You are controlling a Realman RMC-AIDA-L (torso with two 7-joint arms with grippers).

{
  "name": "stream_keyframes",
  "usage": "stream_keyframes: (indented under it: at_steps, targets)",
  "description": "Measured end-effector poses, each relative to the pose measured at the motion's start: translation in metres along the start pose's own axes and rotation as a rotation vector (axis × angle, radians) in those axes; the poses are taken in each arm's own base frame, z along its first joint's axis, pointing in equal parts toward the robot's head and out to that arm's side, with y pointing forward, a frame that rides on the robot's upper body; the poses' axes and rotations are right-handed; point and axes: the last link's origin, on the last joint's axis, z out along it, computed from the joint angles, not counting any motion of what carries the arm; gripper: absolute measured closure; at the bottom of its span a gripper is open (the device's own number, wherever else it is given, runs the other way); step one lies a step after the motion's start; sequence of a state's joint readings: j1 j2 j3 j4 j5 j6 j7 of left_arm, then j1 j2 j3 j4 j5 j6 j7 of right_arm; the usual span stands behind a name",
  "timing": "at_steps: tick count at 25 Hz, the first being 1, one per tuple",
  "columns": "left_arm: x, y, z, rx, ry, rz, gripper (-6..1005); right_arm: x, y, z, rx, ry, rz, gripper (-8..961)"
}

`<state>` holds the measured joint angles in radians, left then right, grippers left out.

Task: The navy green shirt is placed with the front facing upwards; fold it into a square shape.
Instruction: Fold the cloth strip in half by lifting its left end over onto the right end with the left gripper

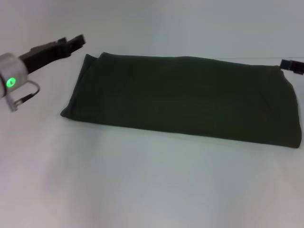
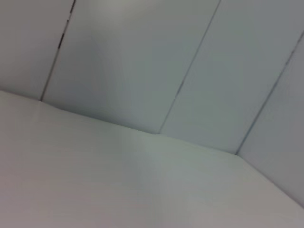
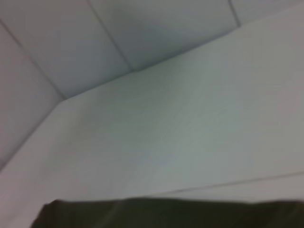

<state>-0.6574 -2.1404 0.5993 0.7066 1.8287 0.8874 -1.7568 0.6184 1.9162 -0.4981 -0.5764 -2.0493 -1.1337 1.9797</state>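
Note:
The navy green shirt (image 1: 185, 97) lies folded into a long dark band across the far half of the white table; its lettering and neck label are hidden. My left gripper (image 1: 71, 43) is above the table just off the shirt's far left corner, apart from the cloth. My right gripper (image 1: 290, 65) shows only as a dark tip at the right edge of the head view, by the shirt's far right corner. The right wrist view shows a strip of the shirt's edge (image 3: 166, 213). The left wrist view shows only table and wall.
The white table (image 1: 142, 180) stretches bare in front of the shirt. A pale panelled wall (image 2: 142, 57) rises behind the table's far edge.

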Motion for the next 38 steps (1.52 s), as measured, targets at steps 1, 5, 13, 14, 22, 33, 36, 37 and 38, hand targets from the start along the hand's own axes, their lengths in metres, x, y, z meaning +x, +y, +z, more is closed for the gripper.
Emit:
stream_keyframes:
  at_steps: [1,5,13,14,22,33,36,37,38]
  targets:
    - [-0.003,-0.002,-0.006,0.0,-0.001,-0.001,422,0.003,0.0,-0.006,-0.015,0.009,0.019,265]
    - [-0.016,-0.017,-0.026,0.037,-0.013,-0.013,423,0.012,-0.002,-0.025,-0.059,0.047,0.08,265]
    - [-0.043,-0.035,-0.045,0.102,-0.112,-0.014,425,0.025,-0.009,-0.049,-0.086,0.117,0.17,266]
    - [-0.046,-0.035,-0.046,0.108,-0.132,-0.009,425,0.026,-0.011,-0.051,-0.079,0.125,0.175,266]
    - [-0.062,-0.034,-0.046,0.111,-0.222,0.012,421,0.032,-0.014,-0.052,-0.063,0.137,0.198,266]
    - [-0.077,-0.033,-0.044,0.126,-0.291,-0.026,416,0.033,-0.014,-0.05,-0.057,0.137,0.194,267]
    - [-0.078,-0.031,-0.043,0.124,-0.296,-0.05,414,0.033,-0.014,-0.05,-0.055,0.136,0.192,267]
    - [-0.079,-0.031,-0.042,0.125,-0.298,-0.06,414,0.033,-0.014,-0.05,-0.054,0.136,0.192,267]
    - [-0.079,-0.03,-0.042,0.125,-0.302,-0.071,413,0.033,-0.014,-0.05,-0.054,0.135,0.191,267]
